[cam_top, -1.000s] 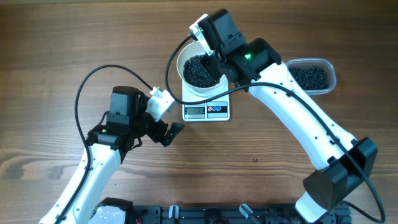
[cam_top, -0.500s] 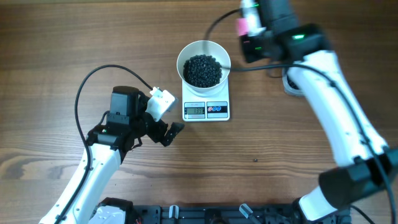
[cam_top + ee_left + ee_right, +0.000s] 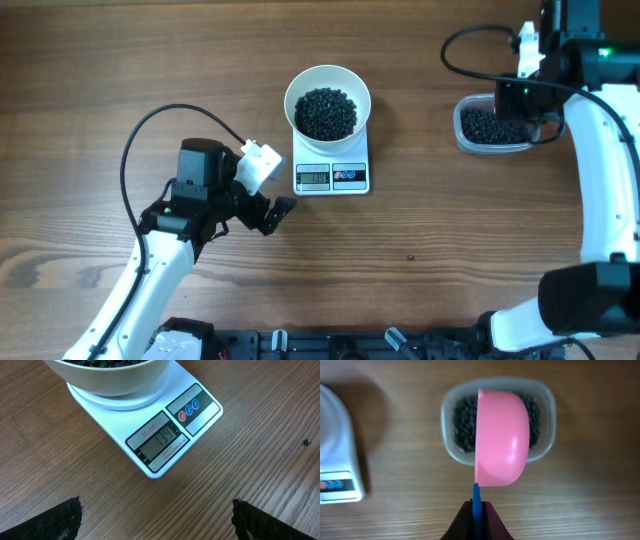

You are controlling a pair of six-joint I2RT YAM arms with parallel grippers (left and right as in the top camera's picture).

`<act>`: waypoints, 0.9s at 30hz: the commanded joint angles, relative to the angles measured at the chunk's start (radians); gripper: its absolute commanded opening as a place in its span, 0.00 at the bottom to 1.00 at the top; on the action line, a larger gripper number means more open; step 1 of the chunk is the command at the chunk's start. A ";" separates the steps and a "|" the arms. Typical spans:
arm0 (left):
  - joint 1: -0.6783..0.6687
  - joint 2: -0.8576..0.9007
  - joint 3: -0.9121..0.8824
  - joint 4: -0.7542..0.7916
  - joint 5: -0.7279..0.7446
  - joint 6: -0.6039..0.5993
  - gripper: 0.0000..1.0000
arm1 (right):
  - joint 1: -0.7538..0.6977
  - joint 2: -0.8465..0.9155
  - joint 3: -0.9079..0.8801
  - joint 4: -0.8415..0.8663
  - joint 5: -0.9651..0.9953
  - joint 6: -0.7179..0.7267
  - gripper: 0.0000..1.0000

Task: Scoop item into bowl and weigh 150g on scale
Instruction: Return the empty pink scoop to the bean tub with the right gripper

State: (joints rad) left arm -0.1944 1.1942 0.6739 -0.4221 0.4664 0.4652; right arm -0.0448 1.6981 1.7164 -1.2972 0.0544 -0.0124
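You have the wooden table (image 3: 100, 60) in front of you, with the right arm (image 3: 600, 150) reaching to its far right side and the left arm (image 3: 160, 260) at the near left. The white scale (image 3: 332, 178) sits mid-table, and the white bowl (image 3: 300, 85) stands on its platform. The display (image 3: 162, 442) reads 139. Well to the right of the scale is the clear tub (image 3: 462, 135). Your right gripper (image 3: 476, 510) is clamped tight on the blue handle (image 3: 476, 497) of the pink scoop (image 3: 502, 440). It holds the scoop above the tub, the rounded back towards the wrist camera. Your left gripper (image 3: 157, 520) is spread fully wide and grips nothing, hanging just in front of the scale. The black beads (image 3: 325, 112) lie heaped in the bowl, and more of them fill the tub. One stray bead (image 3: 308, 442) rests on the table, right of the scale's front.
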 commanded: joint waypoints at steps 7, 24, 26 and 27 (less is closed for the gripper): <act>0.002 0.001 -0.006 0.000 0.015 -0.006 1.00 | -0.013 0.159 -0.042 0.037 0.159 -0.014 0.04; 0.002 0.001 -0.006 0.000 0.015 -0.006 1.00 | -0.013 0.324 -0.043 0.079 0.063 -0.123 0.04; 0.002 0.001 -0.006 0.000 0.015 -0.006 1.00 | -0.013 0.324 -0.043 0.077 0.012 -0.145 0.04; 0.002 0.001 -0.006 0.000 0.015 -0.006 1.00 | -0.013 0.324 -0.043 0.076 -0.006 -0.149 0.04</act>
State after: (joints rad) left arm -0.1944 1.1942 0.6739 -0.4225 0.4664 0.4652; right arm -0.0536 1.9919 1.6768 -1.2179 0.1646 -0.1101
